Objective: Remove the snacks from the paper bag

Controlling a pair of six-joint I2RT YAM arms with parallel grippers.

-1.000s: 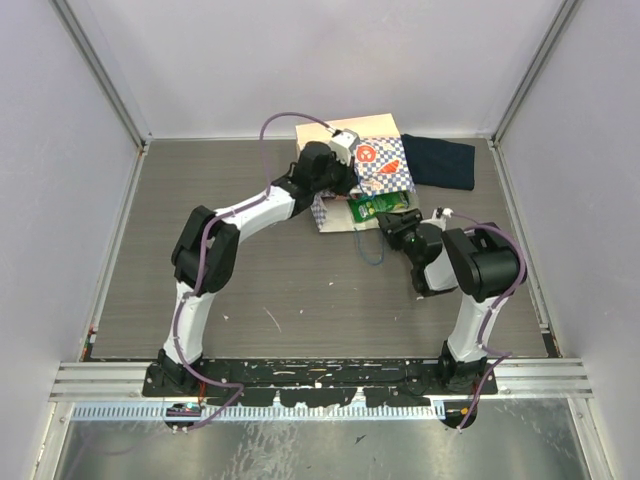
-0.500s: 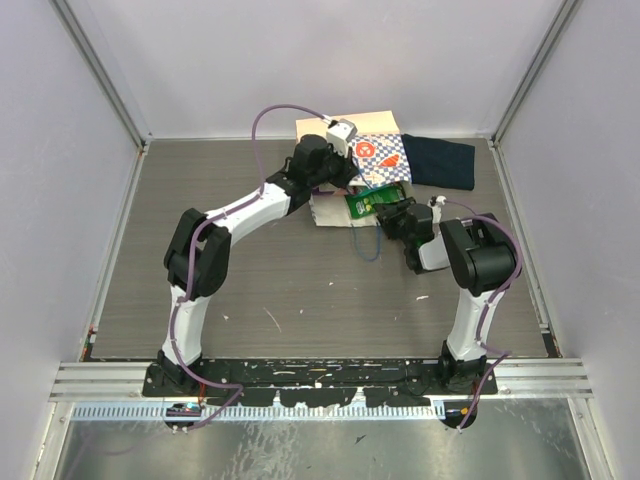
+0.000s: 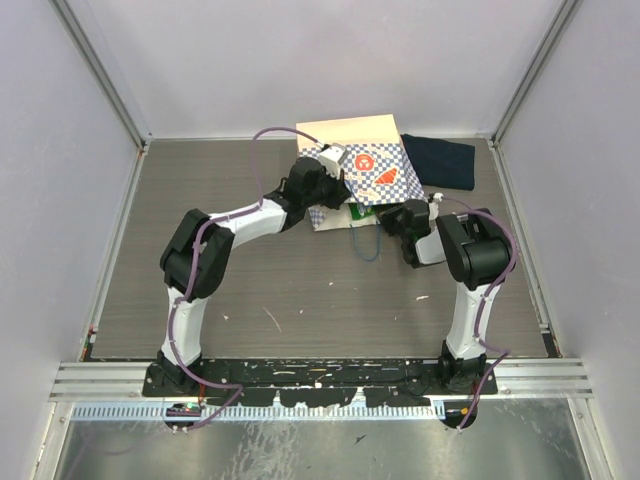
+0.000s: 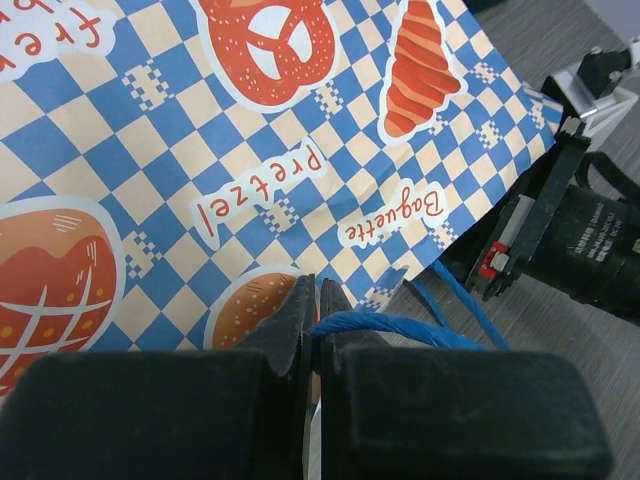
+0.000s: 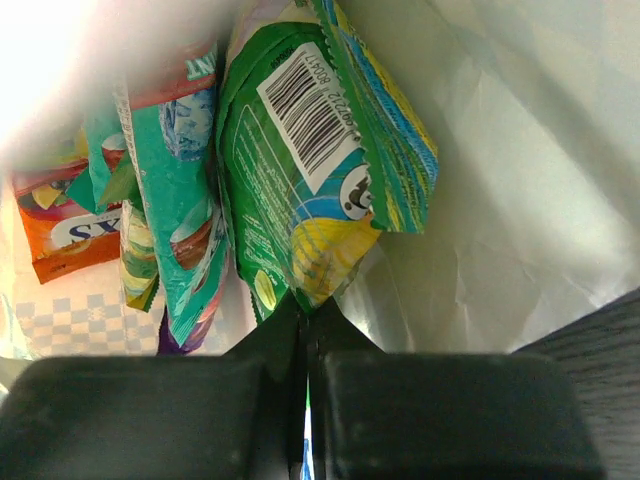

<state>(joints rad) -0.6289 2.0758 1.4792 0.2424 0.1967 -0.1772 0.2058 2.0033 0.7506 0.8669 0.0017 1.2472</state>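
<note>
The paper bag (image 3: 365, 165) lies at the back of the table, its checkered face (image 4: 250, 150) filling the left wrist view. My left gripper (image 3: 325, 185) (image 4: 317, 290) is shut on the bag's blue string handle (image 4: 400, 328). My right gripper (image 3: 393, 217) (image 5: 307, 305) reaches into the bag's mouth and is shut on the bottom corner of a green-yellow snack pouch (image 5: 310, 170). Further inside lie a teal pouch (image 5: 175, 220), an orange pouch (image 5: 70, 225) and a sliver of a purple one (image 5: 170, 345). In the top view the bag hides most of the snacks.
A dark navy folded cloth (image 3: 440, 160) lies right of the bag by the back wall. A loop of blue string (image 3: 368, 245) trails onto the table in front of the bag. The bag's pale inner wall (image 5: 500, 200) stands close on the right of my right gripper.
My right gripper has pushed deeper into the bag's mouth and closed on the green-yellow pouch. My left arm has shifted the bag, which now covers most of that pouch from above.
</note>
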